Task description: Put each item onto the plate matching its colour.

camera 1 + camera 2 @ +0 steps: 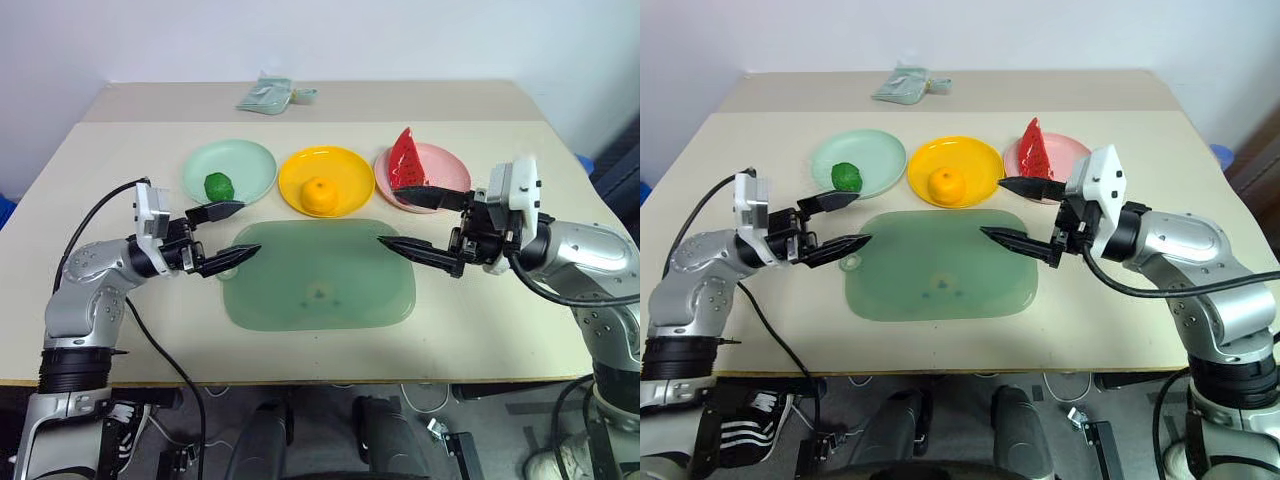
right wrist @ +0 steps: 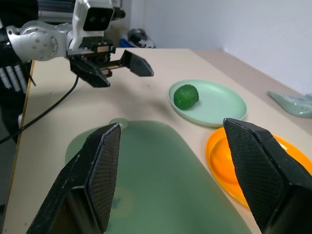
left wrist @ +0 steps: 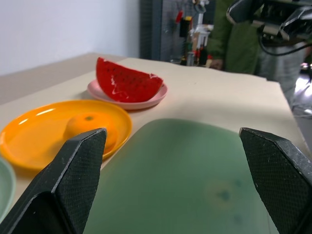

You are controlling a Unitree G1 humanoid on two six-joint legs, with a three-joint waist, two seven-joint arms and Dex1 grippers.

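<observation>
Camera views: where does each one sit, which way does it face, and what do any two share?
Head views: high, looking down at table, both arms, left gripper and right gripper open.
Left wrist view: low, across green mat toward watermelon wedge on pink plate; own fingers.
Right wrist view: toward green lump on mint plate.
Both wrist views share the yellow plate.

cut off: mint plate (image 3: pixel 4 187) at edge | blurred: person (image 3: pixel 237 41) | unclear: far packet (image 1: pixel 266 95)
</observation>
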